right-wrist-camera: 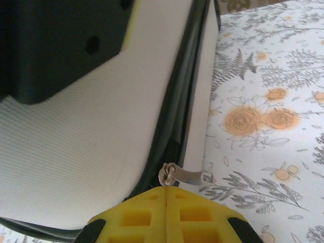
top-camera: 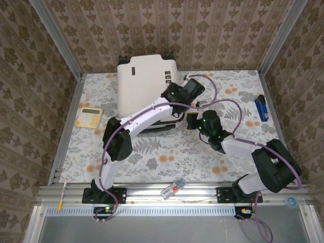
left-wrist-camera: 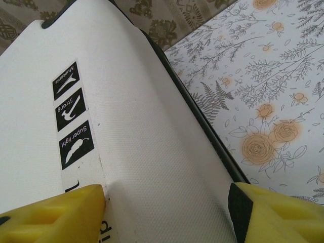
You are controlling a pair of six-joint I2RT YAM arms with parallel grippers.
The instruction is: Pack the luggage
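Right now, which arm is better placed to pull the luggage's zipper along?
Probably the right. The right end effector is shut right at the metal zipper pull on the seam of the luggage. The left end effector is open, spread over the white shell.

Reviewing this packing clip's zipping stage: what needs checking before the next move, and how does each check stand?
1. Suitcase lid down on its base: ok.
2. Left hand open, fingers spread over the white lid: ok.
3. Right hand shut at the zip pull: ok.
4. Zip pull actually pinched: cannot tell.
5. Seam free of trapped cloth: cannot tell.
6. Calculator clear of both arms: ok.
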